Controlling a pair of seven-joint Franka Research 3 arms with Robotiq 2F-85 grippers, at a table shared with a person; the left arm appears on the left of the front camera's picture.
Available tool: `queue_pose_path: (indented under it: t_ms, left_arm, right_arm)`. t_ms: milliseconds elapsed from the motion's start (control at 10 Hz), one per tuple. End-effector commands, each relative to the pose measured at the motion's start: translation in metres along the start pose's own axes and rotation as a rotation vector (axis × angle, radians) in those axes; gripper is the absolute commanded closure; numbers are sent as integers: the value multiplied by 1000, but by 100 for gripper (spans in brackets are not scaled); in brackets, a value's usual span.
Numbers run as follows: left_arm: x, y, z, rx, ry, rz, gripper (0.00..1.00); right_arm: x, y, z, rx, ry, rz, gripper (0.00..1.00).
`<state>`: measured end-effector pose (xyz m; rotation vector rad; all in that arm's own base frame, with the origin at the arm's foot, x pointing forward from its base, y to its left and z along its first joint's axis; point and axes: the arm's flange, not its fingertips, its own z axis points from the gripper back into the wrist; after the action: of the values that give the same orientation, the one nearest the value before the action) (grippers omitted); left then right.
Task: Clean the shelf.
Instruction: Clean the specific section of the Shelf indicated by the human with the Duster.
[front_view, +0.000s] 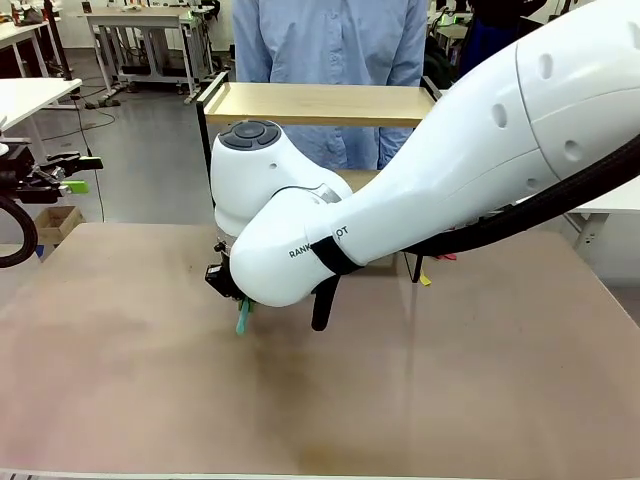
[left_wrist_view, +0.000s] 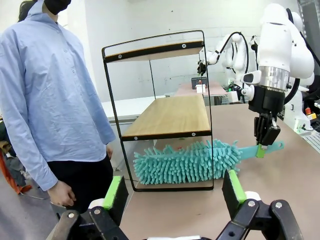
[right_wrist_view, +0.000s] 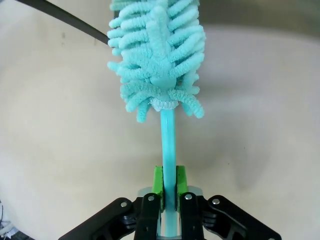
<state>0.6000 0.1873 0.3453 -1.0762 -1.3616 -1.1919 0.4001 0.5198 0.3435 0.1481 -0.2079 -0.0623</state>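
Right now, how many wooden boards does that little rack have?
2. On the shelf, the upper board tops the black frame; the lower board sits partway down, above the teal duster. None seems hidden.

Right arm (front_view: 470, 170) reaches across, jaws clamped; left jaws spread wide.

The duster (left_wrist_view: 185, 161) is turquoise all over, handle too. The shelf (left_wrist_view: 170, 116) has pale wood boards in a black frame. The person's shirt (left_wrist_view: 45, 100) is light blue, the table (front_view: 450, 380) dull tan, the right arm (front_view: 480, 150) white, the left gripper (left_wrist_view: 174, 184) black with green pads (left_wrist_view: 114, 191).
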Motion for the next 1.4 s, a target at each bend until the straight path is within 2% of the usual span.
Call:
queue_pose_path:
  t_ms: [0,100,200,600,1000,1300]
  left_arm:
    - [3,-2,-2,-7,4,-13,0]
    - [3,-2,-2,-7,4,-13,0]
    - [3,-2,-2,-7,4,-13,0]
    - [3,-2,-2,-7,4,-13,0]
    - [3,-2,-2,-7,4,-13,0]
    - [3,-2,-2,-7,4,-13,0]
  right_arm:
    - [8,-1,-2,1,48,26,87]
    - [1,1,2,20,53,32,87]
    - [2,-2,-4,-1,17,4,87]
    - [3,-3,-6,1,27,11,87]
    - [41,-69,13,-7,140,-119,87]
    - [58,-121,12,-53,190,-212,87]
